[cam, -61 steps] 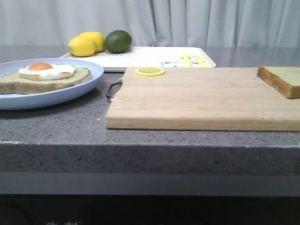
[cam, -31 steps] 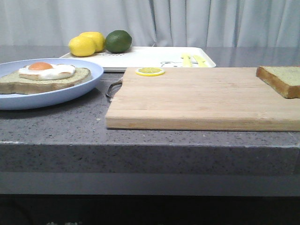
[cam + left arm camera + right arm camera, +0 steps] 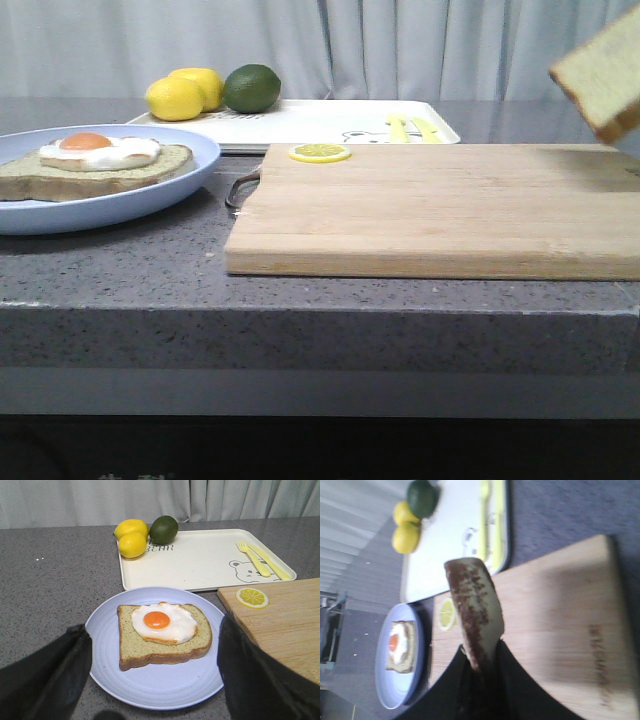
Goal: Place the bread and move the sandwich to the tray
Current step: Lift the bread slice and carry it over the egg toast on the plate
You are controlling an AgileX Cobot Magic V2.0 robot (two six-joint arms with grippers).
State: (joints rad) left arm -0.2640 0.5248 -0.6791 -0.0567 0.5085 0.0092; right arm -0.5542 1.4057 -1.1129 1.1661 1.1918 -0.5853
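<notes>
The plain bread slice (image 3: 603,72) hangs tilted in the air above the right end of the cutting board (image 3: 430,205). My right gripper (image 3: 482,667) is shut on the bread (image 3: 476,607) and holds it edge-on over the board. The sandwich (image 3: 95,165), a slice with a fried egg, lies on the pale-blue plate (image 3: 150,195) at the left. My left gripper (image 3: 155,677) is open, its fingers either side of the plate (image 3: 165,680) and sandwich (image 3: 162,632). The white tray (image 3: 330,122) stands at the back, also in the left wrist view (image 3: 200,560).
Two lemons (image 3: 180,95) and a lime (image 3: 251,88) sit on the tray's far left end. A yellow fork and knife (image 3: 262,560) lie on its right end. A lemon slice (image 3: 320,152) lies on the board's back left corner.
The bread slice has been lifted off the right end of the cutting board and now hangs tilted above it. The plate and sandwich have not moved.
</notes>
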